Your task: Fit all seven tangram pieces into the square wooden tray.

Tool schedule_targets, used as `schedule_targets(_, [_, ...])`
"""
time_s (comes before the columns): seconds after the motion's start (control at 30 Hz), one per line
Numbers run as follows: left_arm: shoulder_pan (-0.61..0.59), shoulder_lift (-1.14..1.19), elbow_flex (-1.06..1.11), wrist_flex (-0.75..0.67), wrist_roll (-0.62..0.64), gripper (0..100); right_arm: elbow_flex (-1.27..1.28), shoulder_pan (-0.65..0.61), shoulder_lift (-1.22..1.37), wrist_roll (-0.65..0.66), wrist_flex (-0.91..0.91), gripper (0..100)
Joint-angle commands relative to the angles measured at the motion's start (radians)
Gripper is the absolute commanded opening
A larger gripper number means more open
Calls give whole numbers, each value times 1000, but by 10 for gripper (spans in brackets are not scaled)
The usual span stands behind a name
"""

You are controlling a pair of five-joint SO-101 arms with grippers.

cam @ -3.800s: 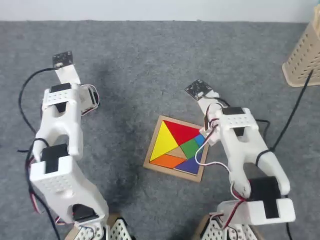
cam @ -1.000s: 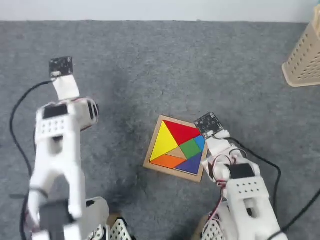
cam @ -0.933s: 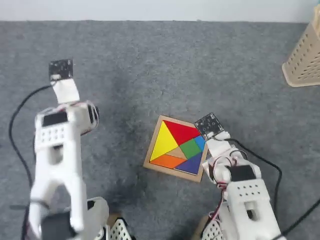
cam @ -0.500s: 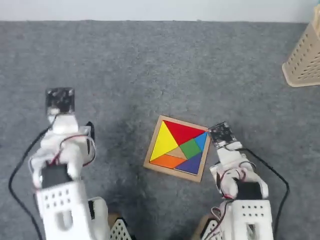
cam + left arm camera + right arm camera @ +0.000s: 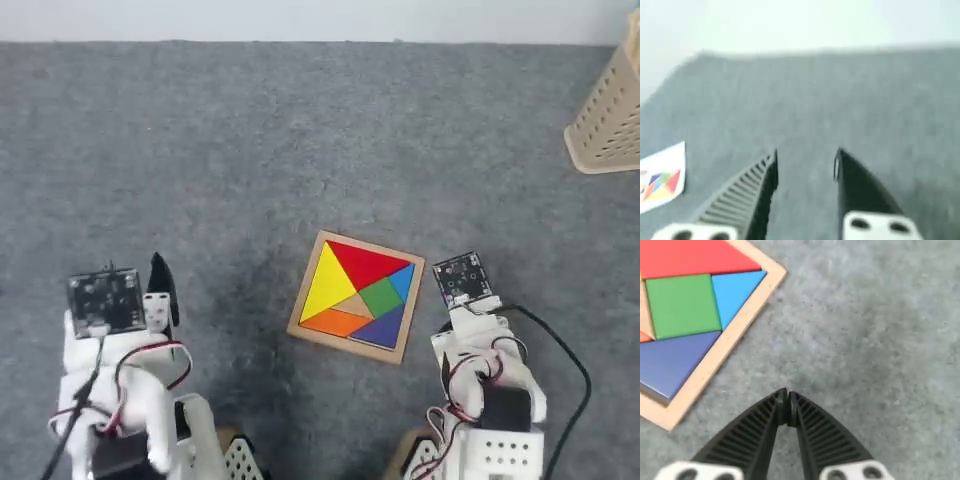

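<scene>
Seven flat pieces fill wooden tray; left claw gapes empty, right claw closed.

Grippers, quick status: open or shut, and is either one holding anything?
Left gripper: open, holding nothing.
Right gripper: shut, holding nothing, above the grey mat beside the tray.
</scene>
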Motion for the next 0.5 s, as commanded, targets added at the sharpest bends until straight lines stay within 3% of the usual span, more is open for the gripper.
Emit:
schedule_targets(0.0, [2,-21,-62,54,-12,177,-25,10,-8,-11,10,6])
schedule_targets(0.13, [0,-21,-5,115,-11,177,38,10,-8,-11,-1,6])
schedule_targets(0.23, [-3,-21,107,77,-8,177,80,10,-7,-11,-25,6])
schedule_targets(0.47, [-6,-21,499,-227,-6,173,78,10,-7,-11,1,6])
